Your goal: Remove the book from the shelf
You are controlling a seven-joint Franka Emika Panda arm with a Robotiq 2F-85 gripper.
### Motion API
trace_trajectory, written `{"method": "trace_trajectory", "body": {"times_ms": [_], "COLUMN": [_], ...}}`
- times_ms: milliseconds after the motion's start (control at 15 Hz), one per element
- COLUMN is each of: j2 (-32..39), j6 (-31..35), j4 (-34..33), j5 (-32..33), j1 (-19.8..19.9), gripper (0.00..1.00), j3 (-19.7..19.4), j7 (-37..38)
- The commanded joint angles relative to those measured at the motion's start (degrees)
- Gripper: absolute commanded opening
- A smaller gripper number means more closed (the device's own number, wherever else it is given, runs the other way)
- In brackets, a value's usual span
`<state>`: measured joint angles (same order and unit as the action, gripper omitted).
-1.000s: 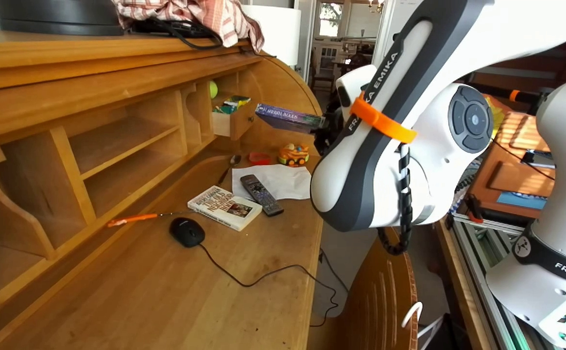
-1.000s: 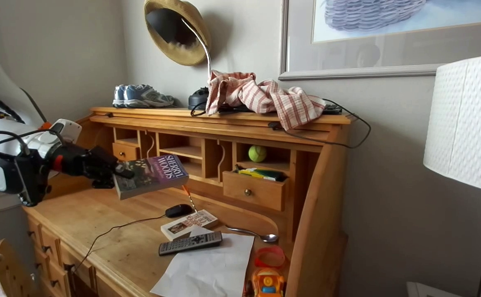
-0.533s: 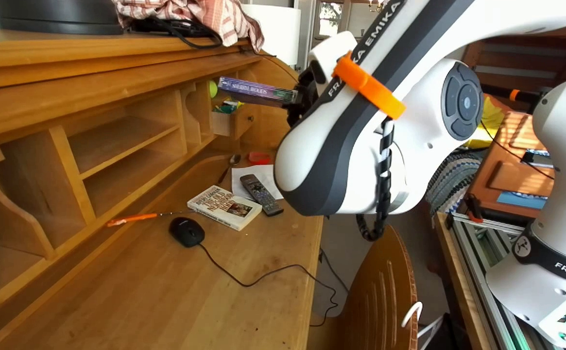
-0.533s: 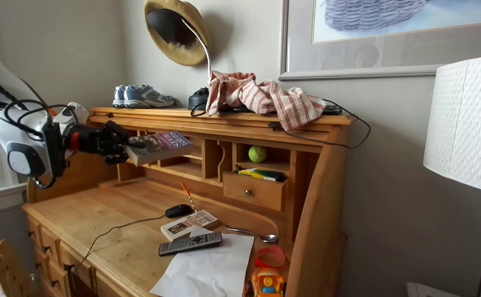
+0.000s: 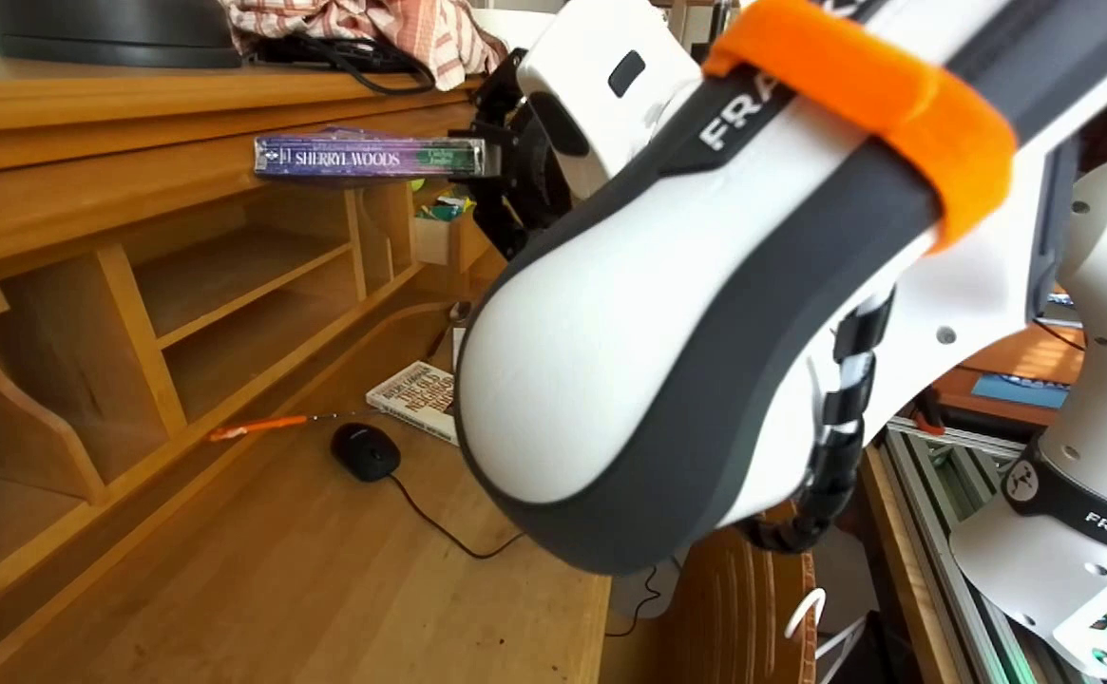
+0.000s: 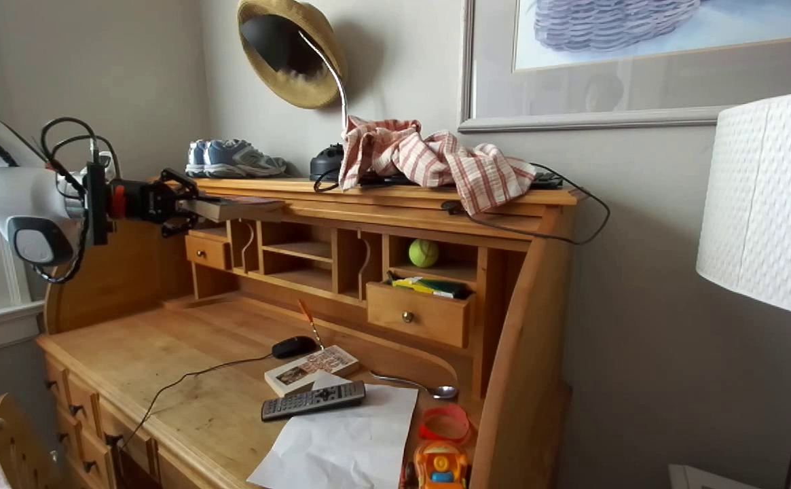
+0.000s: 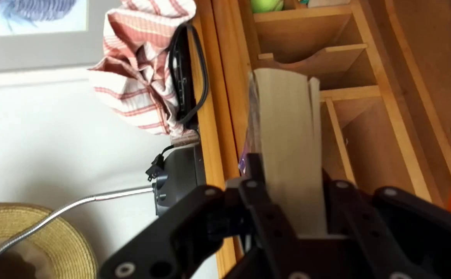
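A book (image 5: 368, 157), its spine shading from purple to green under white lettering, its page edges cream, contrasted with my black claw (image 7: 292, 168) and the honey-brown wood of the shelf (image 5: 143, 337) and the desk (image 5: 325, 589). From afar I saw my white-and-charcoal arm (image 5: 553, 380) banded in orange, a cloth (image 6: 429, 156) in red and white stripes, blue-and-grey sneakers (image 6: 232, 159), a yellow-green tennis ball (image 6: 424, 252), a black mouse (image 5: 366, 453) and an orange-and-yellow toy car (image 6: 441, 463).

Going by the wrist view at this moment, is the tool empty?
No, the tool has its jaws closed on the purple book, one on either side of it.
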<state>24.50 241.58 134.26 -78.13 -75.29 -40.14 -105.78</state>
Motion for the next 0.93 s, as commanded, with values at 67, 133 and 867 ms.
{"method": "trace_trajectory", "body": {"times_ms": [67, 133, 867], "j2": [8.8, 9.8, 7.0], "j6": [0.5, 1.0, 1.4], "j4": [-2.6, -2.0, -5.6], "j5": [1.9, 1.8, 10.2], "j1": [-12.3, -14.7, -11.7], "gripper": [0.07, 0.07, 0.07], "j3": [-14.0, -16.3, -19.0], "j7": [-0.1, 0.4, -0.3]}}
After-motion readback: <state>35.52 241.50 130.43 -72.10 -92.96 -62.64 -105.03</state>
